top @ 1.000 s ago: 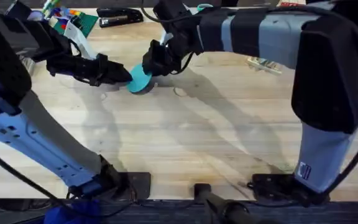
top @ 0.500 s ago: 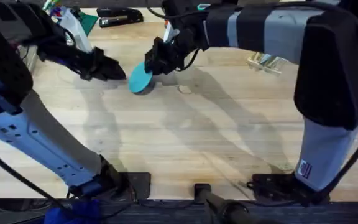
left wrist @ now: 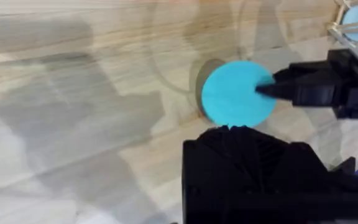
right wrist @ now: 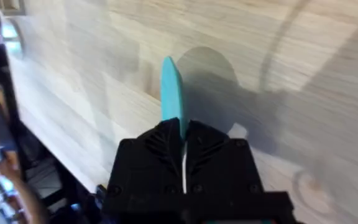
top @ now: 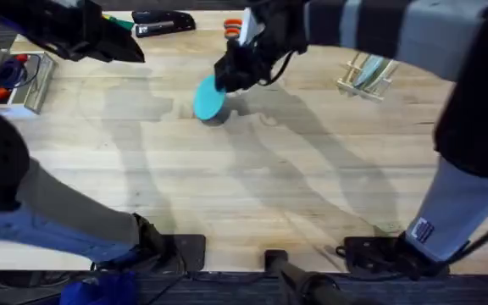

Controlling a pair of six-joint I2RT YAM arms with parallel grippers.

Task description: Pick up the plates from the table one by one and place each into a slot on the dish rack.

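At the far left edge of the light wood-plank table (top: 252, 195) sits a tray of small items (top: 19, 80), and the left gripper (top: 130, 52) hangs above the boards near it; whether its fingers are apart I cannot tell. Further along the back edge lies a black stapler (top: 163, 21). Near the middle, the right gripper (top: 224, 82) is clamped on the rim of the teal-blue plate (top: 209, 98), which it holds lifted and tilted above its shadow. Well to the right, the dish rack (top: 368, 74) stands apart from the plate
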